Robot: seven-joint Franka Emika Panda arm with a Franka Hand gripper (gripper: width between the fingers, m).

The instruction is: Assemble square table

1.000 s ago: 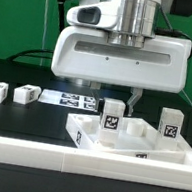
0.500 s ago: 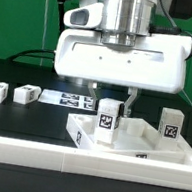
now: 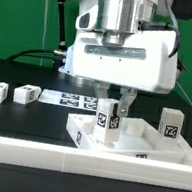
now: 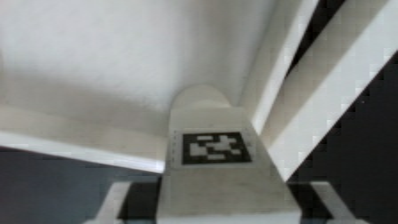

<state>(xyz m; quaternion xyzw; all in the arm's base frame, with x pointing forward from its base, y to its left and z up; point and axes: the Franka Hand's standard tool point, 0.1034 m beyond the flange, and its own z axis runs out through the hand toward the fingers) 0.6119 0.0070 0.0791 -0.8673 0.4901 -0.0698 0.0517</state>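
Nothing legible; only coded tags (image 4: 215, 147) on each leg (image 3: 107, 124)

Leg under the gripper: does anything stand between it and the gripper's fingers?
Nothing visible does. The gripper hangs right over the upright leg on the square slab, straddling its top. Its fingers are closed on the leg.

A plain green backdrop (image 3: 22, 11) stands behind the matte black surface (image 3: 28, 123); a long white border wall (image 3: 33, 155) runs along its near edge.
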